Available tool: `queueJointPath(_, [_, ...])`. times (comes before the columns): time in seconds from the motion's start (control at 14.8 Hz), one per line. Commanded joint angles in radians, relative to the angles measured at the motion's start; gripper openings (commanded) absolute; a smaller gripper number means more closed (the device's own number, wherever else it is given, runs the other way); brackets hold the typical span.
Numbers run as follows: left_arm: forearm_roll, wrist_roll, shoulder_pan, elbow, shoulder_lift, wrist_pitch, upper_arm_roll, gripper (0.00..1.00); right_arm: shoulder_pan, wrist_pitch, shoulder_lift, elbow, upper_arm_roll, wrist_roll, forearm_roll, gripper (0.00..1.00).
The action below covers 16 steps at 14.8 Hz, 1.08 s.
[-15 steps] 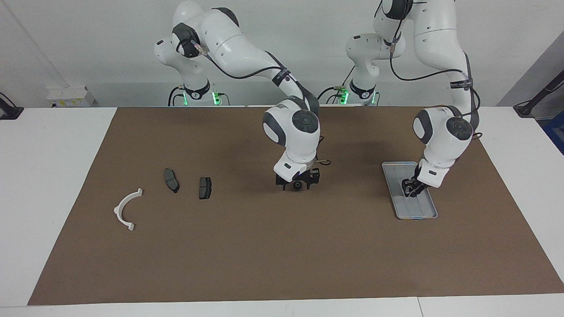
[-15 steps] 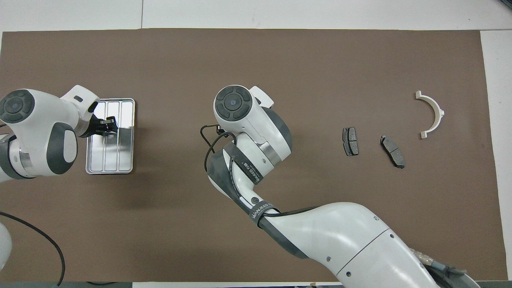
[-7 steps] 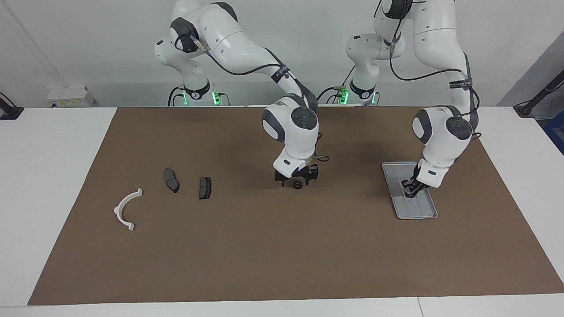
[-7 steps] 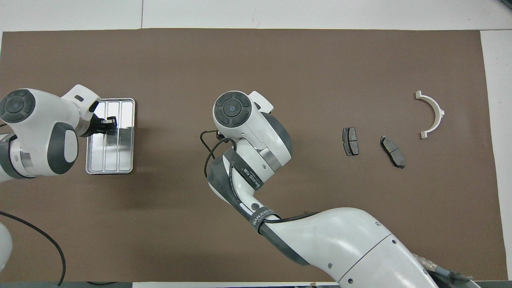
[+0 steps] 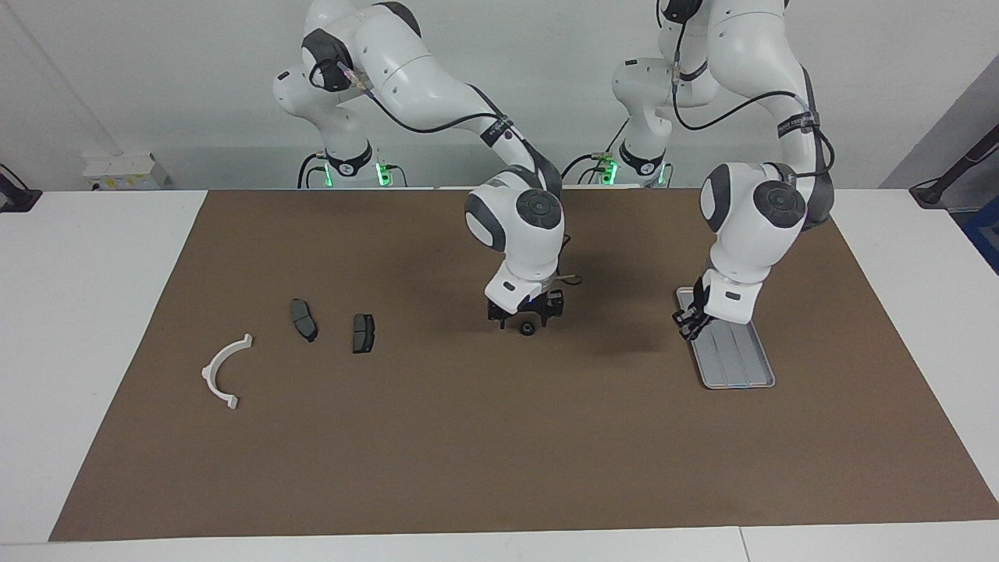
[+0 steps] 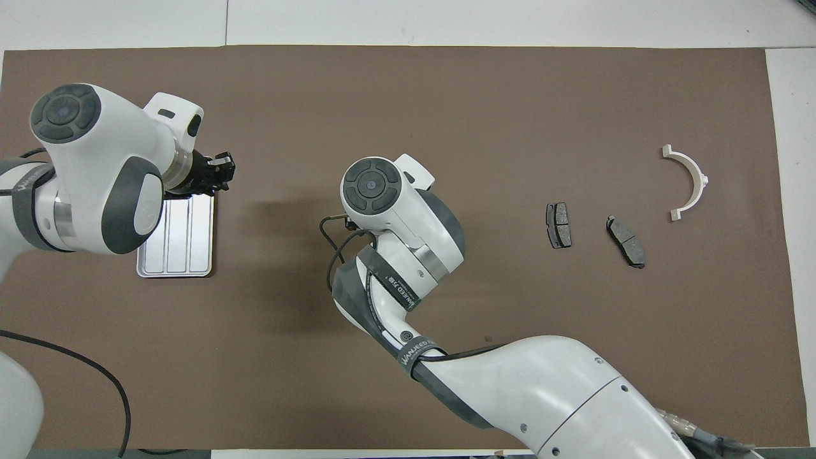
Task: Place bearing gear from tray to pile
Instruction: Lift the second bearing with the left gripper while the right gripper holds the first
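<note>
A small dark round part, seemingly a bearing gear (image 5: pixel 528 329), lies on the brown mat mid-table. My right gripper (image 5: pixel 527 316) hovers open just above it, not touching; in the overhead view its own wrist hides both. My left gripper (image 5: pixel 691 321) (image 6: pixel 222 171) is shut and raised over the edge of the ribbed silver tray (image 5: pixel 737 367) (image 6: pixel 185 242) that faces the table's middle. Something is most likely pinched in it, but what cannot be made out. The pile sits toward the right arm's end: a white curved bracket (image 5: pixel 221 371) (image 6: pixel 692 182) and two dark pads (image 5: pixel 303 319) (image 5: pixel 363 332).
The brown mat (image 5: pixel 468 453) covers most of the white table. A wide stretch of mat separates the round part from the nearest pad (image 6: pixel 558 225). The right arm's forearm (image 6: pixel 510 382) crosses the mat's edge nearest the robots.
The left gripper shut down in the tray, then rose and swung toward the table's middle. The right gripper still hovers over the small round part, which stays on the mat.
</note>
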State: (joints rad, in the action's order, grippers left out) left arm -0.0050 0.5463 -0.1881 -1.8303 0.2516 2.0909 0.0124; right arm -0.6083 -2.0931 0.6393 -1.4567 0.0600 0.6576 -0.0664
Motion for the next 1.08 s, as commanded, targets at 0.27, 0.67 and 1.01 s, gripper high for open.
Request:
queueJointPath(0.27, [-0.012, 0.014, 0.013, 0.045, -0.009, -0.055, -0.018, 0.0, -0.004, -0.059, -0.027, -0.06, 0.004, 0.004, 0.008, 0.94])
queueJointPath(0.67, [-0.013, 0.015, 0.016, 0.042, -0.009, -0.046, -0.018, 0.0, -0.002, -0.093, -0.026, -0.082, 0.006, -0.001, 0.008, 0.94])
queueJointPath(1.01, [-0.015, 0.017, 0.015, 0.042, -0.009, -0.045, -0.017, 0.0, -0.005, -0.11, -0.021, -0.091, 0.004, 0.002, 0.008, 0.92])
